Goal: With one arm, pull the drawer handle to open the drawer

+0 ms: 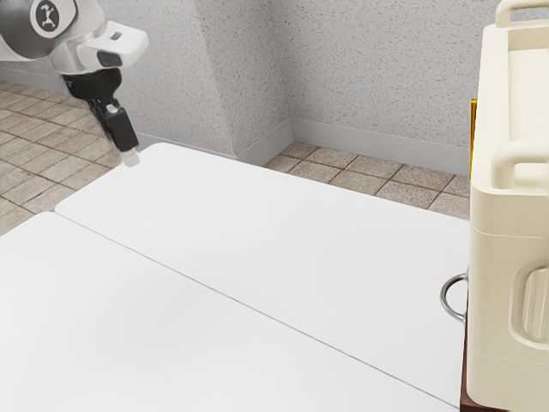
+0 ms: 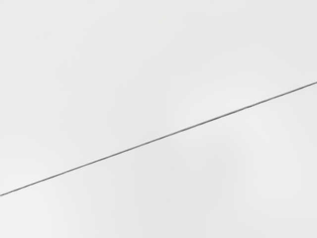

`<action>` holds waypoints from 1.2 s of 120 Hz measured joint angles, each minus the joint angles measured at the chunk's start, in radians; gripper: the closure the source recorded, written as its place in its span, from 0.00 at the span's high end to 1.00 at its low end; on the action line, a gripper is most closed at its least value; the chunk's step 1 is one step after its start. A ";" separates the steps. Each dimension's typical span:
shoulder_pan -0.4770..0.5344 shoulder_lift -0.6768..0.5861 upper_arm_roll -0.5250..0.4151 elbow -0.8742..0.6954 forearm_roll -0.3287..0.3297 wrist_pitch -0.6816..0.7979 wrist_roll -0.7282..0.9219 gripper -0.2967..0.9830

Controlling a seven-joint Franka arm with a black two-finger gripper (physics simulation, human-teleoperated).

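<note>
My gripper (image 1: pixel 129 158) hangs at the exterior view's upper left, above the white table's far left end and well away from the handle. Its two fingers overlap from this side, so their spacing cannot be told. A curved metal handle (image 1: pixel 447 297) sticks out from a dark reddish-brown body (image 1: pixel 466 390) at the exterior view's right. The drawer front itself is mostly hidden behind a cream container.
The large cream container (image 1: pixel 493 300) with raised grips stands at the exterior view's right edge. A yellow upright piece (image 1: pixel 473 137) shows behind it. The white table (image 1: pixel 257 249) has a thin seam, and its surface (image 2: pixel 158 64) lies under my hand.
</note>
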 joint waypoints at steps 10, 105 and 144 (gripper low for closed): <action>0.000 0.000 0.001 0.000 0.000 0.037 0.063 0.77; -0.326 -0.101 0.001 0.011 0.064 0.099 0.417 0.77; 0.027 -0.192 -0.319 -0.112 0.071 0.115 0.559 0.77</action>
